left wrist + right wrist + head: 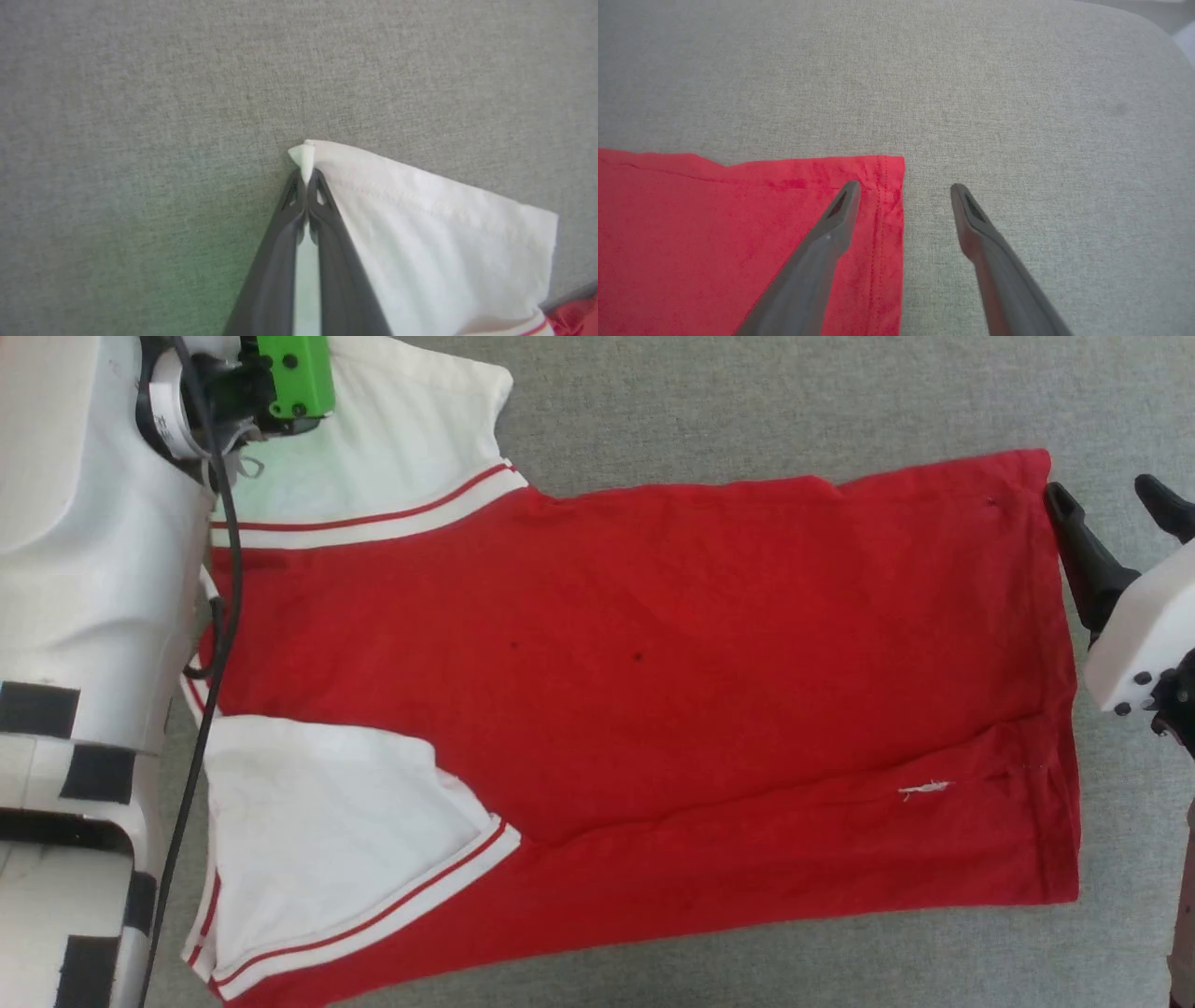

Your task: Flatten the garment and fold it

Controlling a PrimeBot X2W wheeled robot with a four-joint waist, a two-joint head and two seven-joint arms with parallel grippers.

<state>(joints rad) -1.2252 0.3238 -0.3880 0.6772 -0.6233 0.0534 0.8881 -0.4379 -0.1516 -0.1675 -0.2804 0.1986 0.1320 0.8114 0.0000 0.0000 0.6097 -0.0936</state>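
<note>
Grey cloth surface (747, 392) is running under everything. Red shirt (635, 663) is lying spread on it, plain side up and nearly flat, w/ a long crease toward 5 o'clock. In head view the neck end is pointing to 9 o'clock and the hem (1062, 709) to 3. White left arm (84, 569) is covering the 9 o'clock edge and hiding the neck. One white sleeve (401, 420) is reaching to 11 o'clock, and the other sleeve (317, 831) is lying at approx 7–8, both w/ red-white trim.

Left gripper (306, 176) is pinching a corner of a white sleeve. In left wrist view its fingers are pressing together, w/ a bit of white cloth sticking out past the tips. Right gripper (1102, 487) is hovering at 2–3 o'clock by the hem's far corner, fingers spreading wide and gripping nothing. In right wrist view one finger (831, 233) is over the red corner and the other over bare grey; can't tell if it's touching.

Black cable (219, 616) is hanging along the arm. A small white thread (924, 790) is sitting at approx 4 o'clock on the red, and two dark specks (638, 657) are showing near the middle.
</note>
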